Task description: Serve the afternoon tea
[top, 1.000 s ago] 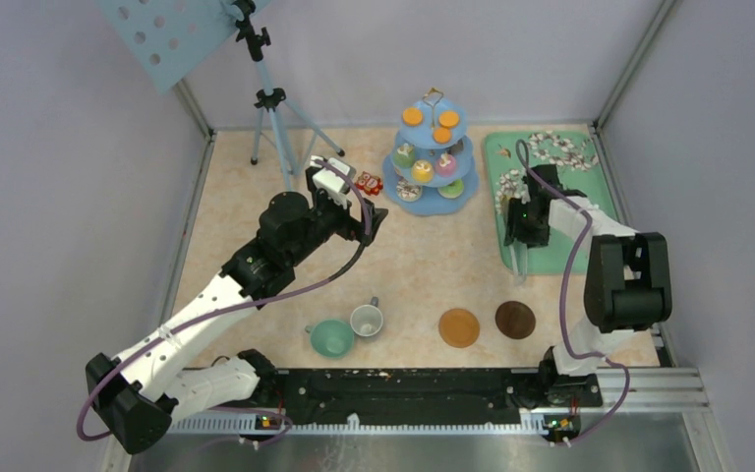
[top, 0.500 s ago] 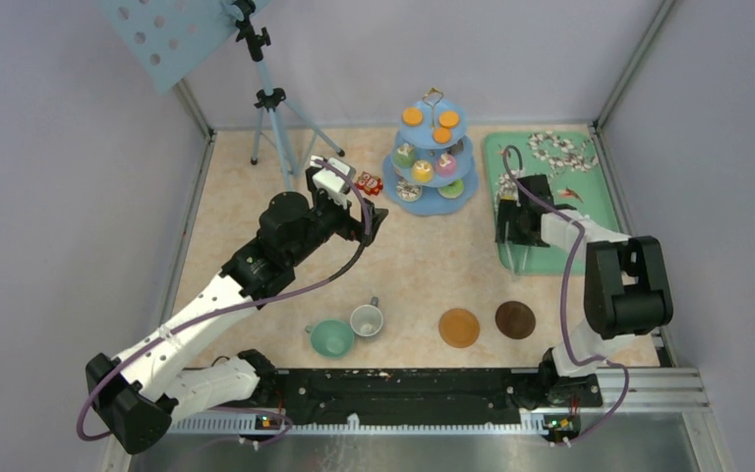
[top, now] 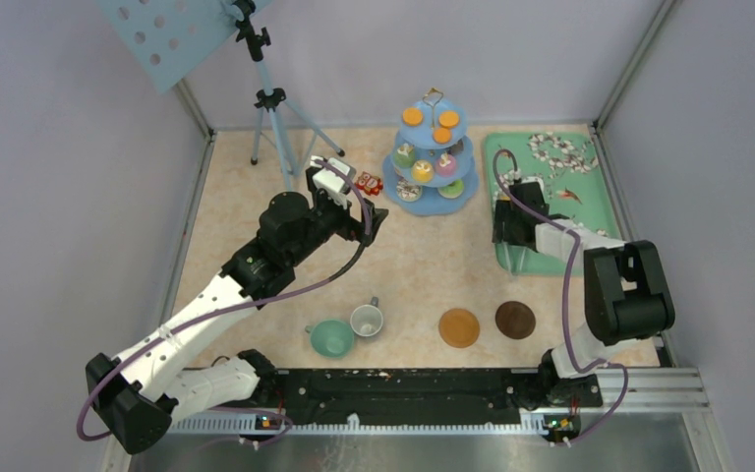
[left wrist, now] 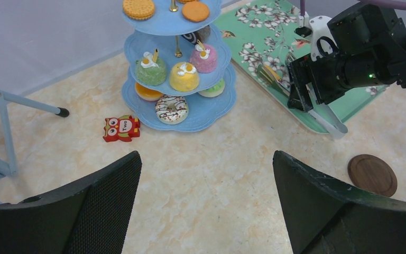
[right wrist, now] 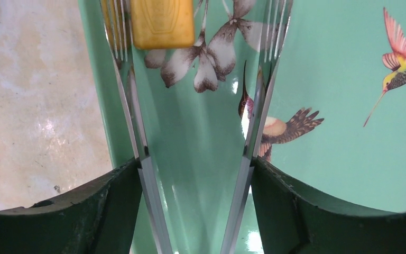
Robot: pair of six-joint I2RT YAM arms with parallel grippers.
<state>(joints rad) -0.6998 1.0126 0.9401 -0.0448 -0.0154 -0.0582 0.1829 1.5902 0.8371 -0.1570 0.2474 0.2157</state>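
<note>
Teal cup (top: 332,338): near edge, left of centre, upright on the table.
Grey-white cup (top: 366,320): just beside the teal cup, on its far-right side.
Coasters: light brown coaster (top: 459,327) and dark brown coaster (top: 515,320), side by side, near, right of centre.
Left gripper (left wrist: 207,159): mid-table, left; fingers spread wide above the tabletop.
Right gripper (right wrist: 195,164): over the left edge of the green floral tray (top: 590,197); fingers wide, each against an arm of the metal tongs (right wrist: 149,196), holding them.
Orange biscuit (right wrist: 161,21): flat on the tray, between the tong tips.
Three-tier stand (left wrist: 206,117): far centre, left of the tray; biscuits (left wrist: 139,7) on top, cupcakes (left wrist: 184,76) in the middle, donuts (left wrist: 171,108) at the bottom.
Red owl figure (left wrist: 121,128): on the table, just left of the stand.
</note>
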